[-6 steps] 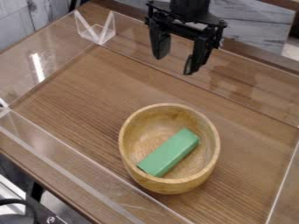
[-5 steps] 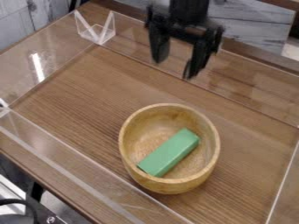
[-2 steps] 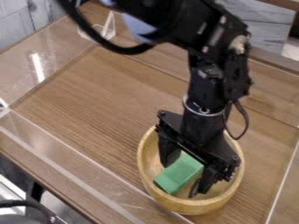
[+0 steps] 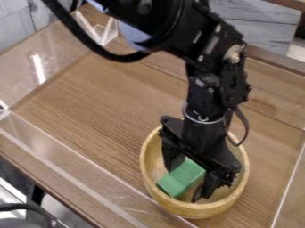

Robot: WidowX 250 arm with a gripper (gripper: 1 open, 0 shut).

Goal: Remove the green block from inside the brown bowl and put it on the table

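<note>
The brown bowl (image 4: 159,180) sits on the table (image 4: 84,98) toward the front right. Inside it lies the green block (image 4: 180,179), partly covered by my arm. My gripper (image 4: 192,176) reaches straight down into the bowl, open, with one dark finger (image 4: 167,158) on the block's left and the other on its right. The fingers straddle the block; I cannot tell whether they touch it.
Clear acrylic walls (image 4: 48,134) run around the table's edges. A clear angled stand (image 4: 95,27) sits at the back left. My black arm (image 4: 197,44) arches in from the top over the table's middle.
The gripper dropped from the back of the table down into the bowl and now straddles the green block. In the last half second it barely moved. The bowl sits slightly further right than before.
</note>
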